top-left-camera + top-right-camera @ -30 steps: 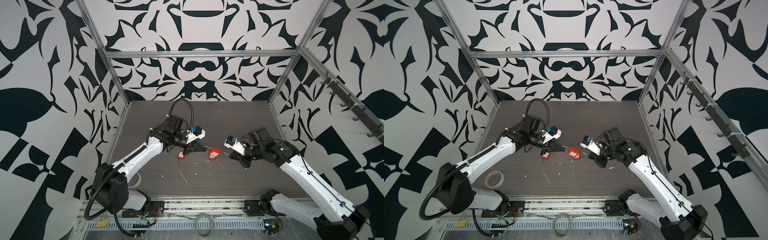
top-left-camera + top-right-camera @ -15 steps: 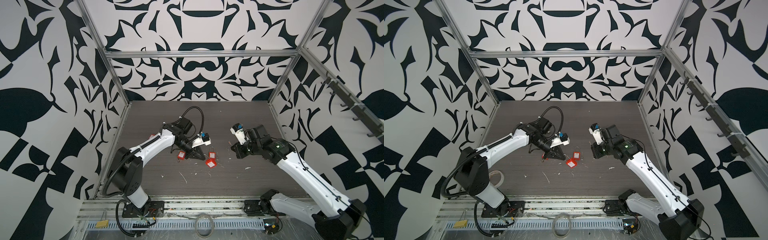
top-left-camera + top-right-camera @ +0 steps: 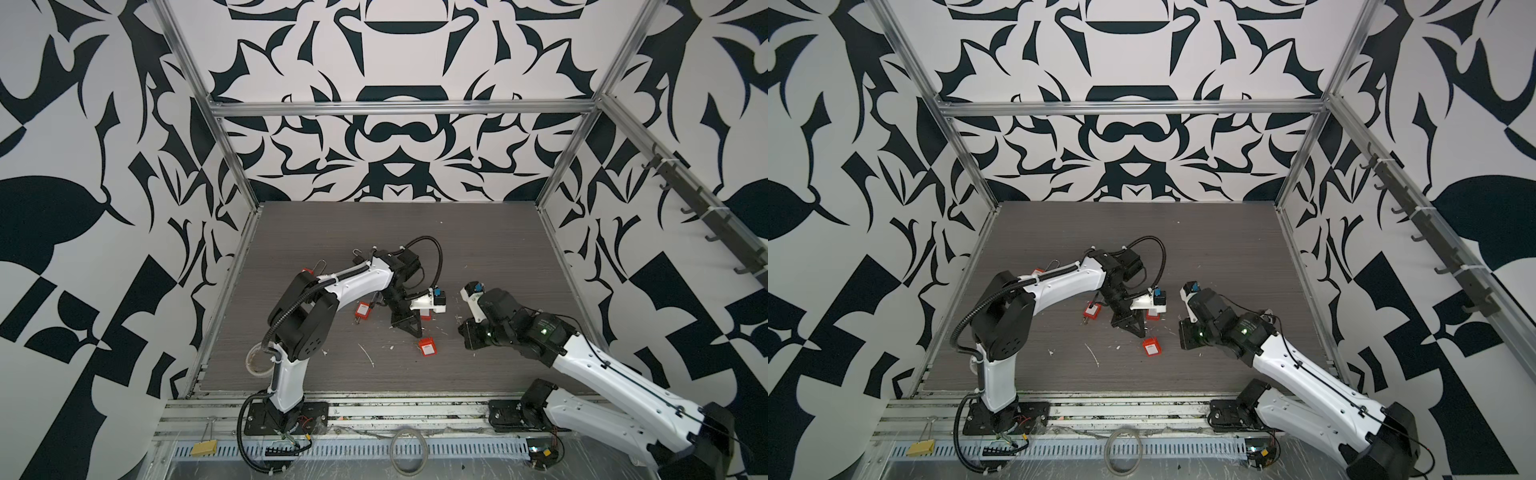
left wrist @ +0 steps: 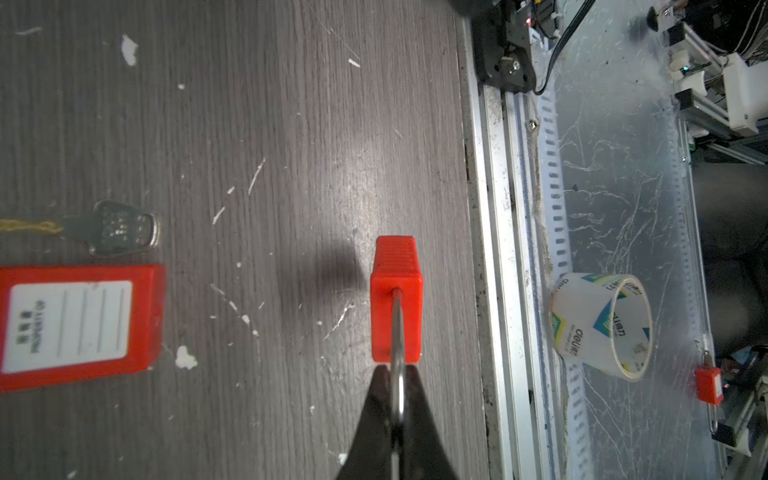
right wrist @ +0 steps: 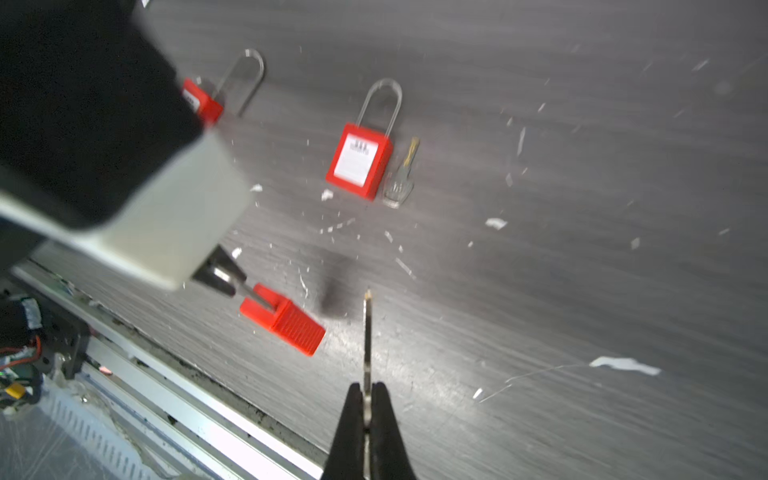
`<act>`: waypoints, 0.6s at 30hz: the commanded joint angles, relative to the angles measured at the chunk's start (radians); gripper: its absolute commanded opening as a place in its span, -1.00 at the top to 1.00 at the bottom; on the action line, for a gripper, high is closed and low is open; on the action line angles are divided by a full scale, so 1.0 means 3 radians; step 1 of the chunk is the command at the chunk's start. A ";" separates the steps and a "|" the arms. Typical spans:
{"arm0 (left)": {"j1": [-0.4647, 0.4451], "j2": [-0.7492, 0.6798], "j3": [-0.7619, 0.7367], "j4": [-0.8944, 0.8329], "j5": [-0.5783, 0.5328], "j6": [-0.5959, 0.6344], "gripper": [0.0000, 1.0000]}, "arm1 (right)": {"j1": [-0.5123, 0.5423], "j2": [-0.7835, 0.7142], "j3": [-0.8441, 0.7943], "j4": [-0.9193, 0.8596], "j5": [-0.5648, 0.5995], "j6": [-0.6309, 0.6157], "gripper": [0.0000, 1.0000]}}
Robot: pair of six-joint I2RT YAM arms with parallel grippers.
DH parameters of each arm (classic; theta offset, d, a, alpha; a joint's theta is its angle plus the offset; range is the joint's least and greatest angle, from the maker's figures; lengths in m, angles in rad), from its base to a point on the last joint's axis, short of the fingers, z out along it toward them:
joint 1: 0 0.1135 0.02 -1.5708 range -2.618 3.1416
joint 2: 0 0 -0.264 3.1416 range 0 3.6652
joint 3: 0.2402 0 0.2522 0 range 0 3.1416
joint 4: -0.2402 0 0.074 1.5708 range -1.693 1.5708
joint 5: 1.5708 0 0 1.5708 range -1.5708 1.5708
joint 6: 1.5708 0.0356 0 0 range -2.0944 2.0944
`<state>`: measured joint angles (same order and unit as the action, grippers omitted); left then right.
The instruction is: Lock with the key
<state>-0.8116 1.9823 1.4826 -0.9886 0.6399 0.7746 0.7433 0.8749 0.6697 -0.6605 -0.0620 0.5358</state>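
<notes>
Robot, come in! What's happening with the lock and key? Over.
Left gripper shut on red padlock. Right gripper shut on key. Key not in padlock yet. Gap between them clear.

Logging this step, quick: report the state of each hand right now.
Left hand: closed, holding the red padlock.
Right hand: closed, holding the key.
</notes>
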 commanded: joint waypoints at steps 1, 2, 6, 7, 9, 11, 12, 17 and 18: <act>-0.0040 0.0170 0.0178 -0.0427 -0.0059 0.0138 1.00 | 0.0130 -0.0140 -0.0198 0.0279 0.0119 0.0341 1.00; -0.0048 0.0203 0.0214 -0.0469 -0.0081 0.0133 1.00 | 0.0174 -0.0181 -0.0262 0.0319 0.0125 0.0376 1.00; -0.0066 0.0277 0.0241 -0.0517 -0.0131 0.0161 1.00 | 0.0338 -0.0282 -0.0432 0.0381 0.0232 0.0483 1.00; -0.0071 0.0306 0.0265 -0.0543 -0.0154 0.0168 1.00 | 0.0366 -0.0283 -0.0464 0.0385 0.0250 0.0510 1.00; -0.0081 0.0360 0.0321 -0.0587 -0.0195 0.0169 1.00 | 0.0403 -0.0278 -0.0515 0.0403 0.0266 0.0535 1.00; -0.0114 0.0433 0.0402 -0.0634 -0.0243 0.0166 1.00 | 0.0426 -0.0263 -0.0555 0.0443 0.0283 0.0579 1.00; -0.0125 0.0468 0.0437 -0.0656 -0.0255 0.0164 1.00 | 0.0431 -0.0258 -0.0566 0.0464 0.0290 0.0602 1.00; -0.0189 0.0625 0.0640 -0.0685 -0.0410 0.0096 0.87 | 0.0465 -0.0242 -0.0586 0.0517 0.0323 0.0643 1.00; -0.0189 0.0644 0.0662 -0.0671 -0.0440 0.0071 0.85 | 0.0465 -0.0242 -0.0586 0.0517 0.0331 0.0648 1.00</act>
<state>-0.8597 2.1357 1.6596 -1.1503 0.5617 0.7891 0.8753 0.8021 0.4969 -0.5423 0.0055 0.7071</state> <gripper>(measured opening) 0.075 0.061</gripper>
